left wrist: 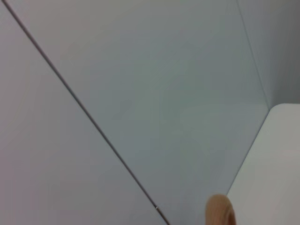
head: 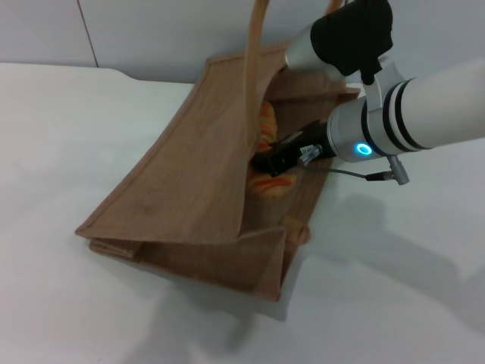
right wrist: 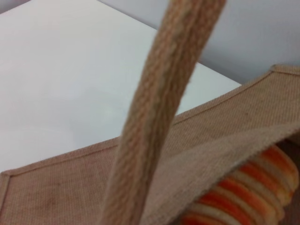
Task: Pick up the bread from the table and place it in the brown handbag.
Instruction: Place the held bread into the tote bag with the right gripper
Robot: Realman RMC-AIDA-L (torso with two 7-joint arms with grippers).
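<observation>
**Bread inside the bag, right claw at its mouth**

We start at the right gripper (head: 274,161), whose dark fingers reach into the open mouth of the brown handbag (head: 189,189). The bread (head: 267,136) lies right against those fingers, inside the bag: one ridged orange-and-tan part shows just above the claw and another just below it. We cannot tell whether the fingers are closed on the loaf or merely beside it, since the bag's front panel hides where they meet.

The right wrist view shows the loaf's surface better (it sits under the folded jute edge): the bread (right wrist: 243,192) is rounded, with pale crust ridges alternating with bright orange grooves. Across that view runs a strap handle (right wrist: 159,112), a thick band of light tan webbing with a tight woven weave.

The bag itself is coarse tan-brown jute with lighter trim along its edges. It slumps, its front panel leaning toward the robot's left and its side gusset folded in a crease at the near corner. One strap rises from the bag's upper rim out of the head view.

The bag rests on the table (head: 68,136), a smooth white surface.

The left gripper does not appear; the left wrist view shows a pale wall and a tan strap tip (left wrist: 219,211).
</observation>
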